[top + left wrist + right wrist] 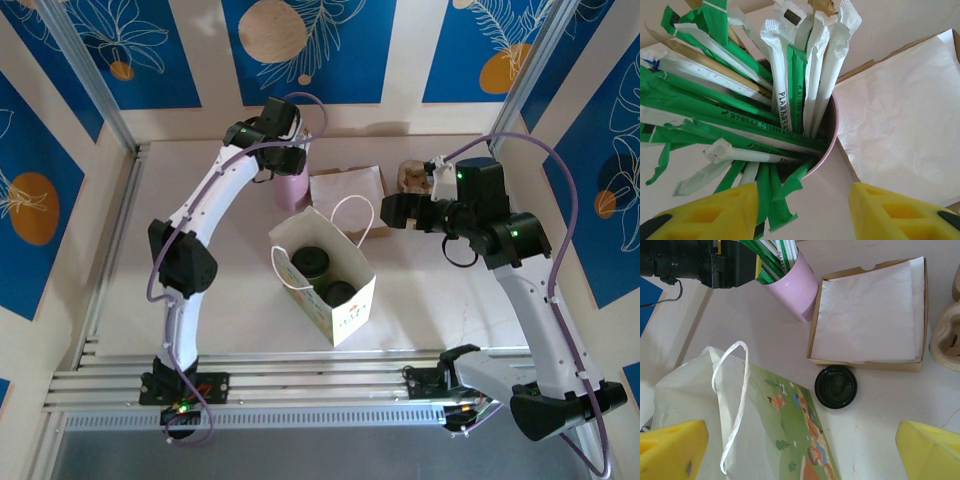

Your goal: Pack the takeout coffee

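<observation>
The paper bag [348, 308] stands open in the middle of the table [230, 300], its white cord handles flopped outward. Two black-lidded drinks sit inside it. One coffee cup [310, 262] is toward the bag's 11 o'clock corner. The second coffee cup [340, 293] is at 5 o'clock from the first, close beside it. A little green shows under the first cup's lid.

From the bag, the pink cup [292, 188] of wrapped sticks [790, 100] is at 12 o'clock, near the back wall. A shallow cardboard box [347, 190] of white paper lies just beside it at 3 o'clock, and a moulded pulp tray [410, 175] sits at 3 o'clock of the box.

The left gripper [804, 211] hangs directly over the pink cup, pointing down at the green and white sticks. Its yellow pads are spread apart, and a few loose wrapper ends lie in the gap without being pinched.

The right gripper [800, 452] is at 2 o'clock of the bag, over the near edge of the box. Its fingers are spread wide with nothing between them. Below it, a round black lid [836, 386] rests on the table at 6 o'clock of the box, just beside its near edge and close to the bag's printed side. From overhead it is hard to say whether a cup sits under that lid.
</observation>
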Motion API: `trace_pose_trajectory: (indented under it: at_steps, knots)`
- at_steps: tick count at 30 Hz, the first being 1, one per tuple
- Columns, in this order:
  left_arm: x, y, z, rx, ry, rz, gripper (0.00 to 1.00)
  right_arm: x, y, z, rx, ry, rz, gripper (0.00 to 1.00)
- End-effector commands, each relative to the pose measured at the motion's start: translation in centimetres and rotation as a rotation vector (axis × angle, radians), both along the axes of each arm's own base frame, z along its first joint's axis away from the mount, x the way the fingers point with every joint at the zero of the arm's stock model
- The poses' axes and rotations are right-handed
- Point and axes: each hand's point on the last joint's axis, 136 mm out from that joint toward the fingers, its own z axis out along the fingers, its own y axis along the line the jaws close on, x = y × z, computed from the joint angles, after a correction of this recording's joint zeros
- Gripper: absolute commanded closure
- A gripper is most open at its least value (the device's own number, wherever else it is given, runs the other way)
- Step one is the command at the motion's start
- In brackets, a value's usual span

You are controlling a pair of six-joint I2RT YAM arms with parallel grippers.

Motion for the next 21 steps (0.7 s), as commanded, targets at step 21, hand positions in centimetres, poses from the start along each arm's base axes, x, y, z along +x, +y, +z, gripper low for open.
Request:
trace_pose_trajectory:
  at_steps: [21]
  knots:
    - [0.8, 0.2, -1.0, 0.086, -0.001, 0.02, 0.72, -0.7, -0.2, -1.5, -0.036, -0.002, 0.031, 0.04]
